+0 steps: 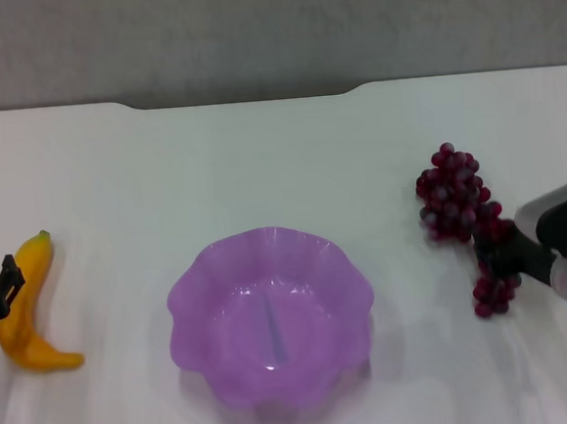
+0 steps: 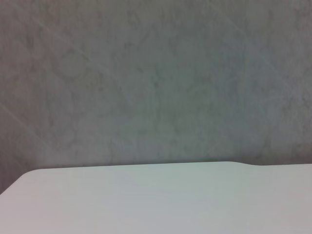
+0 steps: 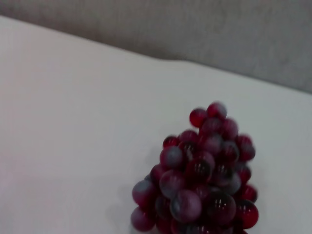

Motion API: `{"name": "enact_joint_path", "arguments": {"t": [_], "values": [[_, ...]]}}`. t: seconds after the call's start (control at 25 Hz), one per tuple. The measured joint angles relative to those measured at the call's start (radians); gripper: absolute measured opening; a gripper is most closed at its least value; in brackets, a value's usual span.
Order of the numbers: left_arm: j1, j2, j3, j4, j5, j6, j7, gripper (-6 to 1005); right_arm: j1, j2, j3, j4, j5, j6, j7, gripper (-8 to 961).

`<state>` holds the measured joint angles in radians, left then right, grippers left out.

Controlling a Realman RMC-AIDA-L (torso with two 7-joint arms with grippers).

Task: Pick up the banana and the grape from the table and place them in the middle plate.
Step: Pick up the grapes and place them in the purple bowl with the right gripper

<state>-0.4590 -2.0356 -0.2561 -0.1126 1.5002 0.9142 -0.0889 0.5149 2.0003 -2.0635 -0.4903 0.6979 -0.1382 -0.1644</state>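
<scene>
Banana point(image 1: 24, 309) lies left of the middle plate point(image 1: 200, 277) on the white surface point(image 1: 260, 165), left tool point(image 1: 3, 289) open and raised clear of it; likely stiff, smooth, best pinched mid-length. Grape point(image 1: 457, 208) bunch lies right of the plate, right tool point(image 1: 498, 249) at its narrow lower part, closure unclear. Bunch looks loose, so grip gently near the stem.
</scene>
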Motion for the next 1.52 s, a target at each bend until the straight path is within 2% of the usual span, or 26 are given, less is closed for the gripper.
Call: {"name": "enact_joint_path", "arguments": {"t": [0.44,0.64,0.68,0.8,1.04,1.28,1.52], "values": [[0.009,0.000,0.000,0.003,0.000,0.002,0.000,900,-0.026,0.000,0.076,-0.120,0.000,-0.003,-0.111,438],[0.011,0.001,0.000,0.004,0.000,0.002,0.000,900,-0.102,0.000,0.149,-0.307,0.000,0.000,-0.262,437],[0.011,0.001,0.000,0.004,0.000,0.002,0.000,900,-0.102,0.000,0.149,-0.307,0.000,0.000,-0.262,436],[0.011,0.001,0.000,0.004,0.000,0.002,0.000,899,-0.158,0.003,0.174,-0.458,0.000,-0.001,-0.361,434],[0.013,0.002,0.000,0.004,0.000,0.002,0.000,899,-0.167,0.000,0.194,-0.569,0.000,0.010,-0.391,430],[0.013,0.002,0.000,0.004,0.000,0.002,0.000,899,-0.166,0.001,0.273,-0.688,0.000,0.113,-0.477,398],[0.016,0.002,0.000,0.004,0.000,0.010,0.000,899,-0.125,0.000,0.266,-0.731,0.001,0.174,-0.509,347]]}}
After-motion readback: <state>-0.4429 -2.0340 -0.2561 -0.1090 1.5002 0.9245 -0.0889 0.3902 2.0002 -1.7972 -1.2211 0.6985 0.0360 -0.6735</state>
